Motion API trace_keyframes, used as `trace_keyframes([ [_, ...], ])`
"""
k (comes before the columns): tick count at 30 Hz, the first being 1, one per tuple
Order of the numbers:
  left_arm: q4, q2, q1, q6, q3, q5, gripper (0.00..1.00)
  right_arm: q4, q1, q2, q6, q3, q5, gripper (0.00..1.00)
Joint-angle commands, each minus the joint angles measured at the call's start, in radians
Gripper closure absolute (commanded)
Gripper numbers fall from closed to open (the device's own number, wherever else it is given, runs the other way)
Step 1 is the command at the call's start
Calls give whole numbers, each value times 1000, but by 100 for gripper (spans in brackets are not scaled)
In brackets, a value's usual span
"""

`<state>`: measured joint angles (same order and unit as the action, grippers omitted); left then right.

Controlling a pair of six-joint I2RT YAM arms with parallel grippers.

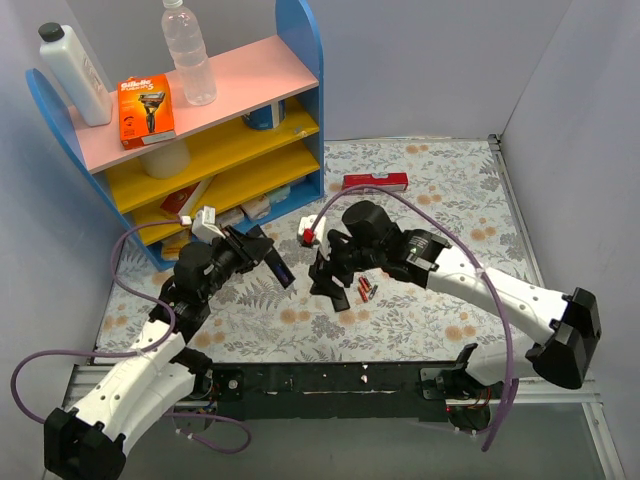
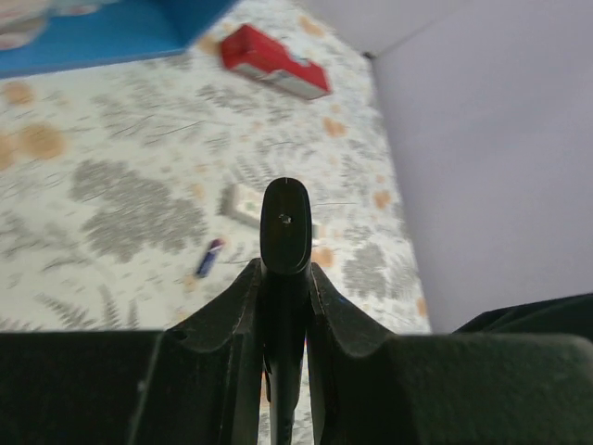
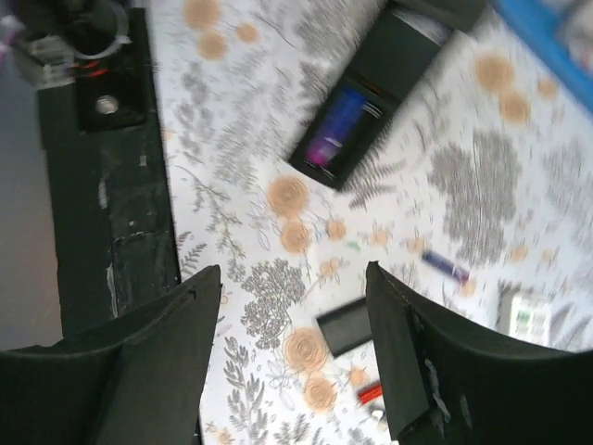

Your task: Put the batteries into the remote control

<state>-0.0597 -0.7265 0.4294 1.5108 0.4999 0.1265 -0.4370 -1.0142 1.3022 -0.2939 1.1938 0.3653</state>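
Top external: orange Gillette box (image 1: pixel 147 110) on pink shelf (image 1: pixel 250 70); left tool (image 2: pixel 285 273) clamps slim black remote control (image 2: pixel 285 218), right tool (image 3: pixel 292 273) spread wide.

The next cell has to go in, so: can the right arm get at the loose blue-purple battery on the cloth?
Probably yes. The right gripper is open and empty above the cloth, and the blue-purple battery lies alone, uncovered, apart from the black cover.

red batteries (image 1: pixel 366 290) toward bench's near edge, too small for us to count, remote (image 3: pixel 366 102) blurred, mostly hidden inside left gripper (image 2: pixel 285 287)
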Motion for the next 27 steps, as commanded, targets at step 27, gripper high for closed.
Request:
trace_keyframes([
  [27, 279, 213, 2, -104, -126, -245, 100, -264, 55, 652, 1318, 303, -795, 48],
])
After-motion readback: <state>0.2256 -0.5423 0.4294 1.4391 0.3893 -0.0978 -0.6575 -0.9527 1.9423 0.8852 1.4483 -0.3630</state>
